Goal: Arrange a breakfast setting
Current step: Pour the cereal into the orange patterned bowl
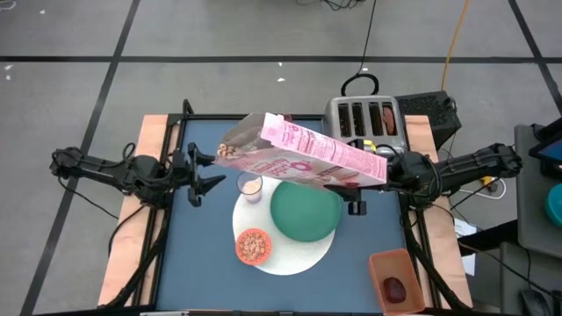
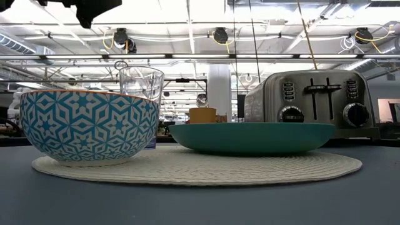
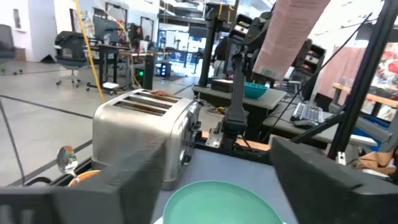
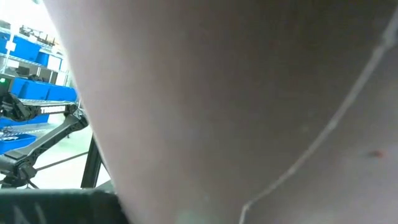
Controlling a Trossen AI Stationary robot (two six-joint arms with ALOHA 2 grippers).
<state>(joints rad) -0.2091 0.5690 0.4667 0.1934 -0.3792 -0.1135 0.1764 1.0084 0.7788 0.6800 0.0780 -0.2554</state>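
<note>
A round white mat carries a green plate, a small bowl with cereal in it and a small glass. The orange cup with the silver spoon stands behind the plate; in the high view the box hides it. My right gripper is shut on the pink cereal box, held tilted above the plate and glass. My left gripper is open and empty, left of the glass. Dark red food lies in an orange tray at the near right. My right gripper holds the cereal box by its end toward the table's right, coming level from the right. The box is lifted clear and slants across the table, its other end above the glass. The box fills the right wrist view, which hides all but one finger.
The silver four-slot toaster stands at the far right of the blue table top, with something brown in a slot. Wooden rails and black frame bars run along both table sides. Bare blue surface lies at the near left.
</note>
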